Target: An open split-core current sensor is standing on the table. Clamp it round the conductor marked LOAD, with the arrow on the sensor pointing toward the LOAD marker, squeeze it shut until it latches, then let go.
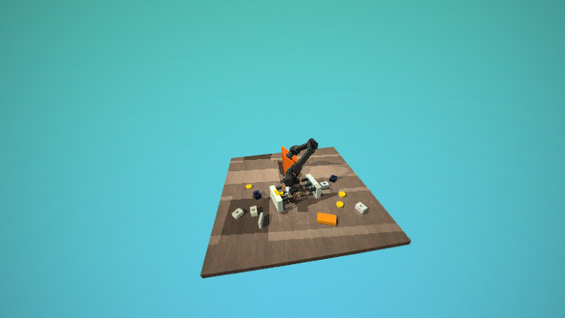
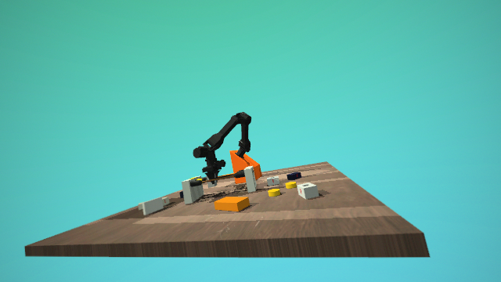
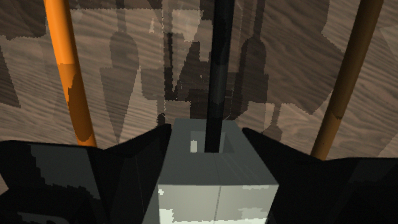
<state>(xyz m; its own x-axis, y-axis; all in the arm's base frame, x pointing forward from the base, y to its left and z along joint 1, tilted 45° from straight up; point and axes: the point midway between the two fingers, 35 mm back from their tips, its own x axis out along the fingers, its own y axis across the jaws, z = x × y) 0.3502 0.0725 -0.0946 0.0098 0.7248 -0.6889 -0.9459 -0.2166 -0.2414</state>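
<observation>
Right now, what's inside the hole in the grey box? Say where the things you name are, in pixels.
A black cable [image 3: 220, 75] runs into the grey box's [image 3: 220, 171] hole, with space around it. The cable and the box's front hide the rest, so I can't see how it comes out.
</observation>
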